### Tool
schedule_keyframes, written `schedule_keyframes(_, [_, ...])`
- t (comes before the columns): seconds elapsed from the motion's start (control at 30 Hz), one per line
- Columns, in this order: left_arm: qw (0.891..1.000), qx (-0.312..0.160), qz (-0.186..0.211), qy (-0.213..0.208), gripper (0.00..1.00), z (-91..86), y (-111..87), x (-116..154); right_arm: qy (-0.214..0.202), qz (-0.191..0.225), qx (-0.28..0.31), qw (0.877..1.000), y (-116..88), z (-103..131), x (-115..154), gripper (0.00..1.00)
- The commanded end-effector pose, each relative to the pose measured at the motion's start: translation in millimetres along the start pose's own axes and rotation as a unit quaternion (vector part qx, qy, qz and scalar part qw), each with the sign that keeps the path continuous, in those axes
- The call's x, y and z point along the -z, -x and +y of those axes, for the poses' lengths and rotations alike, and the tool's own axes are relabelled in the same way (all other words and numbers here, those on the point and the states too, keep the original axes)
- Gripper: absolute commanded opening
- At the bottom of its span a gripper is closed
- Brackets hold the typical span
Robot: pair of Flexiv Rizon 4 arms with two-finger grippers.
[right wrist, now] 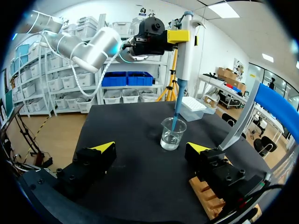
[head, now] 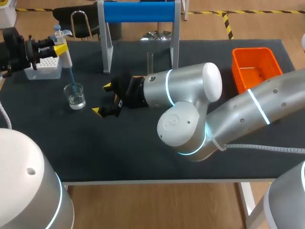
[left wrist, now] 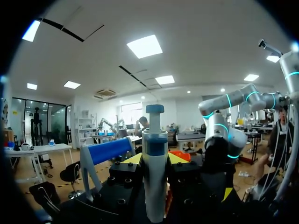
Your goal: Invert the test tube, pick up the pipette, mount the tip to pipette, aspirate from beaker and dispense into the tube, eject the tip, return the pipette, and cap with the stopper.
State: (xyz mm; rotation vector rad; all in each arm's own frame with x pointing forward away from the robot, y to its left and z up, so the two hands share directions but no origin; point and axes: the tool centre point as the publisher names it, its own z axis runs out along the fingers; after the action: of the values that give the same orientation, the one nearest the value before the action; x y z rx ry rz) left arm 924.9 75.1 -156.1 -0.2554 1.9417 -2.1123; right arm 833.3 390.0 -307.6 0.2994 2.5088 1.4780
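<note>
Over at the far left of the table (head: 105,152), the left gripper (left wrist: 155,158) is clamped on the pipette (left wrist: 154,140), with a yellow-tipped finger pressing the barrel from each side. The pipette stands upright. It has a white body with a blue band, a blue plunger knob on top and a translucent blue tip (right wrist: 177,102) mounted below. That tip reaches down into the beaker (right wrist: 173,134), and its end is at or just under the liquid.

The right gripper (head: 103,98) comes across from the right and hangs low over the dark mat near the beaker. Its fingers are spread wide with nothing held. From its wrist view the beaker sits ahead of it, clear of both fingers.

A stand (head: 140,12) with a blue top bar rises at the back. An orange basket (head: 255,67) sits at the far right. A white tip box (head: 43,67) with rows of holes lies just behind the beaker. The beaker is small clear glass and holds a shallow layer of clear liquid. The test tube (head: 150,62), thin and clear, stands upright by the stand's leg; I cannot tell what it holds.
</note>
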Motion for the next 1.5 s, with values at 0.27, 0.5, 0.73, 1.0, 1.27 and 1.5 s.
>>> schedule_keyframes(0.27, [1.0, 0.012, 0.002, -0.004, 0.0, 13.9, 7.5, 4, 0.0, 0.001, 0.0, 1.0, 0, 0, 1, 1.0])
schedule_keyframes(0.5, [1.0, 0.02, 0.001, -0.004, 0.0, 19.6, 10.3, 5, 0.0, 0.001, 0.0, 1.0, 0, 0, 1, 1.0])
schedule_keyframes(0.73, [1.0, 0.028, 0.001, -0.004, 0.0, 25.2, 12.2, 6, 0.0, 0.001, 0.0, 1.0, 0, 0, 1, 1.0])
schedule_keyframes(1.0, [0.999, 0.035, -0.001, -0.003, 0.0, 29.6, 13.5, 7, 0.0, 0.001, 0.0, 1.0, 0, 0, 1, 1.0])
schedule_keyframes(1.27, [0.999, 0.038, -0.003, -0.003, 0.0, 32.0, 14.5, 8, 0.0, 0.001, 0.0, 1.0, 0, 0, 1, 1.0])
schedule_keyframes(1.5, [0.999, 0.039, -0.003, -0.003, 0.0, 32.3, 15.1, 9, 0.0, 0.001, 0.0, 1.0, 0, 0, 1, 1.0])
